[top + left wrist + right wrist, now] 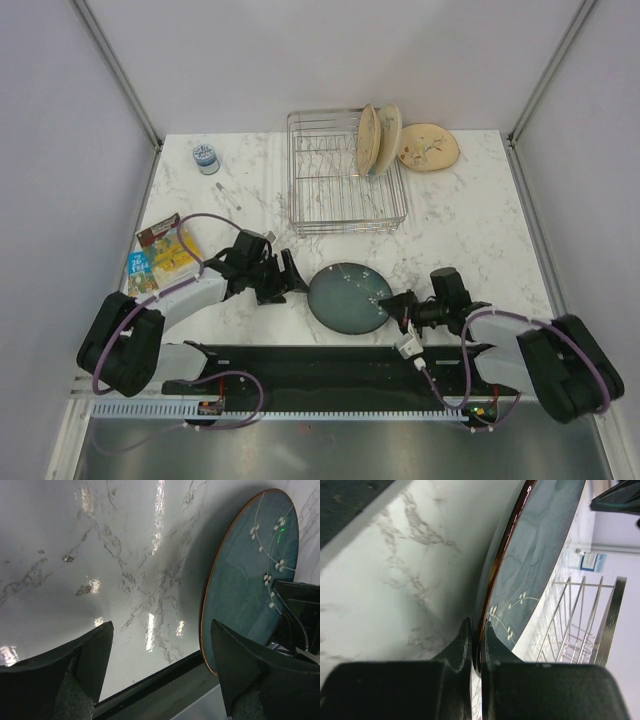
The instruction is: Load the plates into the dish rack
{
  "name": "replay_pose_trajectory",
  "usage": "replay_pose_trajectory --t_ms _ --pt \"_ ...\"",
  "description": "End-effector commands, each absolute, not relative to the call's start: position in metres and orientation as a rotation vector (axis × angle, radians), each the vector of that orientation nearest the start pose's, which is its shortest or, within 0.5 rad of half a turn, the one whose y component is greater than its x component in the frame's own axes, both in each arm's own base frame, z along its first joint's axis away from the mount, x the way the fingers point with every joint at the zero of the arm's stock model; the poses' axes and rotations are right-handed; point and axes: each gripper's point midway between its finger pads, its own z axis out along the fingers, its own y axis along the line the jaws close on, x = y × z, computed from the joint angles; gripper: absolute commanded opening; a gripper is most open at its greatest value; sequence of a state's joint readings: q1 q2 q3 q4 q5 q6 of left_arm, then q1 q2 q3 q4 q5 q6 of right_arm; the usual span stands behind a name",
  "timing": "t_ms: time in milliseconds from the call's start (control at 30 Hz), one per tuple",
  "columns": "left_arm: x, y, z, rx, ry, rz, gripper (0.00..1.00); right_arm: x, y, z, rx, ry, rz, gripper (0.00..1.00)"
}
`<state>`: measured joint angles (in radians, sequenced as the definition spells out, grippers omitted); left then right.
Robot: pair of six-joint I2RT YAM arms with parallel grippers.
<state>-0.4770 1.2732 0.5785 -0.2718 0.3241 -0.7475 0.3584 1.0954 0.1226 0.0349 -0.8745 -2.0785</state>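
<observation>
Teal plate [349, 297] low over the marble table [480, 230], in front of the wire rack [345, 226]. My right pincer [388, 299] pinches its rim. My left pincer [296, 282] is spread wide, just beside the opposite edge.

The marble table [480, 230] bears a wire rack [349, 228] at the far middle. A cream plate [428, 147] lies flat just right of it. A jar [206, 158] sits far left, packets [165, 255] at the left edge, and a tilted teal plate [345, 295] near the front.
</observation>
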Motion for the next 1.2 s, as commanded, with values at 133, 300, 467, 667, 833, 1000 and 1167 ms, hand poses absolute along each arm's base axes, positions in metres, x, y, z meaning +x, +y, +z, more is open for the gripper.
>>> replay_pose_trajectory --t_ms 133,300,467,667,833,1000,1167 --pt "0.202 -0.236 0.045 -0.321 2.684 -1.148 0.71 0.166 0.198 -0.019 -2.237 -0.147 -0.041 0.00" --pt "0.202 -0.247 0.047 -0.299 2.655 -1.206 0.63 0.163 0.203 -0.023 -2.240 -0.181 -0.028 0.00" --pt "0.210 -0.260 0.048 -0.288 2.621 -1.277 0.13 0.156 0.207 -0.024 -2.235 -0.213 -0.016 0.00" --pt "0.201 -0.254 0.065 -0.190 2.601 -1.320 0.02 0.184 0.202 -0.015 -2.255 -0.099 -0.162 0.33" --pt "0.191 -0.244 0.090 0.021 2.522 -1.441 0.02 0.235 0.182 0.013 -2.280 0.231 -0.287 0.71" --pt "0.164 -0.246 0.139 0.391 2.313 -1.674 0.02 0.272 0.150 0.069 -2.225 0.526 -0.339 0.82" --pt "0.163 -0.239 0.182 0.582 2.144 -1.691 0.02 0.331 0.144 0.173 -1.799 1.063 -0.285 0.87"
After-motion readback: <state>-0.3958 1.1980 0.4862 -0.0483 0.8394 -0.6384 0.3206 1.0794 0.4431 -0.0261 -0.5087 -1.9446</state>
